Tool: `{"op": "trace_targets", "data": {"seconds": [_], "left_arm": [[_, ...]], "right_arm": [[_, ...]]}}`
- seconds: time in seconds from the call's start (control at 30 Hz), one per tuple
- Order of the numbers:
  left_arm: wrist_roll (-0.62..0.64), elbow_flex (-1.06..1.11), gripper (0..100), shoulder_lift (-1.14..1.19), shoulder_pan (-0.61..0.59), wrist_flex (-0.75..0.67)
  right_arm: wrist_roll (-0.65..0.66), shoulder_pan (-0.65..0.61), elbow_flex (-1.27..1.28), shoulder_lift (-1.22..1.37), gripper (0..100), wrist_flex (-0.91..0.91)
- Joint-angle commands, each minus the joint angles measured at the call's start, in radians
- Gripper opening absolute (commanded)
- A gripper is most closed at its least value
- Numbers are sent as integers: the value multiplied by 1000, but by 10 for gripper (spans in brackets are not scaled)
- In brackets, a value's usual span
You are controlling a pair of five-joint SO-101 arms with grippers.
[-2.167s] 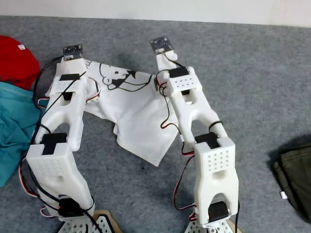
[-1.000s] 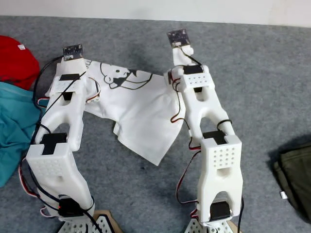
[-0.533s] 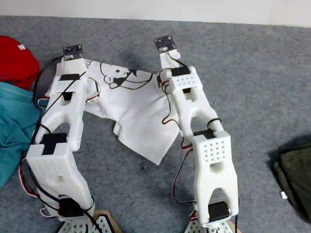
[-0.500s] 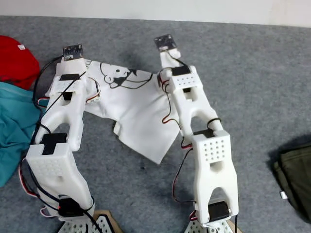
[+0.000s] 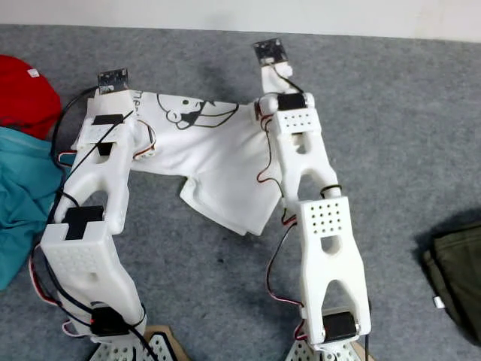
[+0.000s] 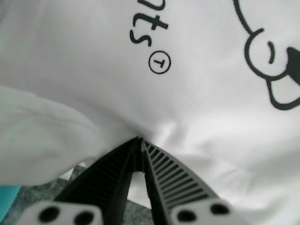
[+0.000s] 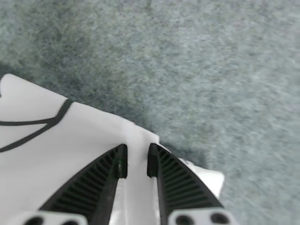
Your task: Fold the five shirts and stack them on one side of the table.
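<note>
The white shirt (image 5: pixel 218 169) lies spread on the grey table (image 5: pixel 391 128), just beside the teal shirt (image 5: pixel 21 188). We see the left gripper (image 6: pixel 138 142) pressed together on a fold at the edge nearer the teal shirt, and the right gripper (image 7: pixel 136 161) partly open at the corner farthest from it.

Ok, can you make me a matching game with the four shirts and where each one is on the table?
Things:
1. white shirt
2. red shirt
3. teal shirt
4. dark green shirt

Places:
A. at the right edge, all alone
B. at the left edge, farthest back
C. spread out in the middle
D. at the left edge, nearer than the red one

Pairs: 1-C, 2-B, 3-D, 4-A
</note>
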Motion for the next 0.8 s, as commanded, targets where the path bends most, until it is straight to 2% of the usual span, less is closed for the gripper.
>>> {"op": "trace_targets", "data": {"seconds": [0.0, 0.2, 0.3, 0.5, 0.63, 0.7, 0.77], "left_arm": [[12, -30, 10, -61, -30, -18], [12, -245, 11, -97, -73, 83], [12, -303, 11, -102, -97, 91], [12, -332, 11, -99, -231, 84], [11, -306, 11, -61, -315, -71], [9, -311, 11, 12, -318, -160], [8, -352, 11, 88, -308, -181]], "right_arm": [[-9, -4, -154, -25, 99, 157], [-8, -47, -337, -18, 99, 361], [-11, -47, -367, -18, 99, 427], [-11, -44, -380, 35, 99, 446], [-6, -51, -469, 110, 99, 449], [-8, -58, -549, 147, 99, 455], [-6, -67, -619, 173, 99, 478]]}}
